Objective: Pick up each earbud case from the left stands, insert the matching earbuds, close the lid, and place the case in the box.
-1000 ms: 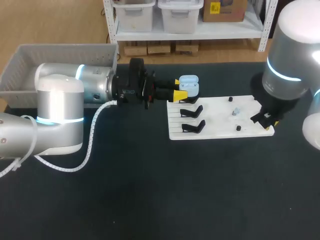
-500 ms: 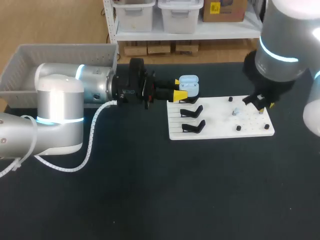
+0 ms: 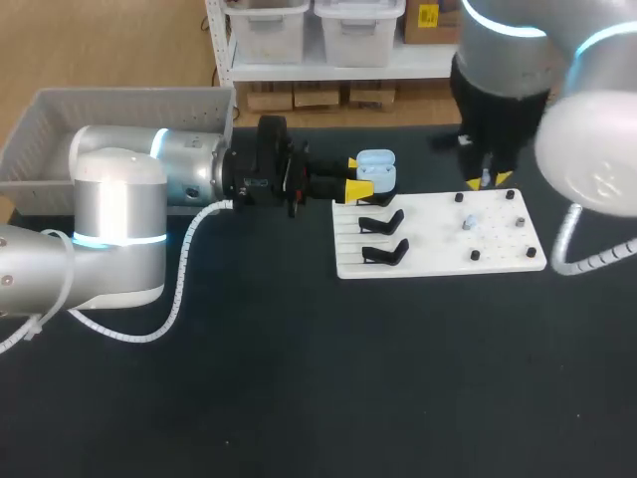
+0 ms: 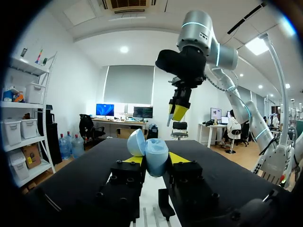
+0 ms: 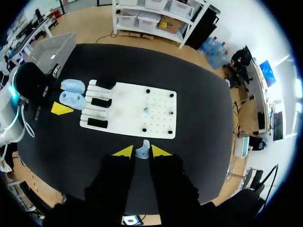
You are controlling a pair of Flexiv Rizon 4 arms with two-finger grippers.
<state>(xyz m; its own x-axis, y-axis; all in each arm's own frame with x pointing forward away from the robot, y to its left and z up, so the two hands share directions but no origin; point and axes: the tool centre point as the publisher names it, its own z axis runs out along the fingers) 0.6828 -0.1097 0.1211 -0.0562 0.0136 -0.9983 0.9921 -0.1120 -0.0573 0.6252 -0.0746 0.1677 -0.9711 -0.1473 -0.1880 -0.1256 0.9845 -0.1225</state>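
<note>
Since a second ago the right claw (image 3: 491, 182) has swung from the lower right corner of the white board (image 3: 438, 261) up to its far edge, in the upper right of the frame. Its fingers pinch a pale blue earbud (image 5: 142, 150) between them. The left claw (image 3: 354, 176) has stayed put, clamped on the open earbud case (image 3: 375, 170) at centre top, well left of the right claw.

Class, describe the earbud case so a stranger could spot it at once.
Find the white board on the dark table; just off its far left corner, my left arm's pincer is shut on the earbud case. It is pale blue and rounded with its lid open, unlike the black stands beside it.
</note>
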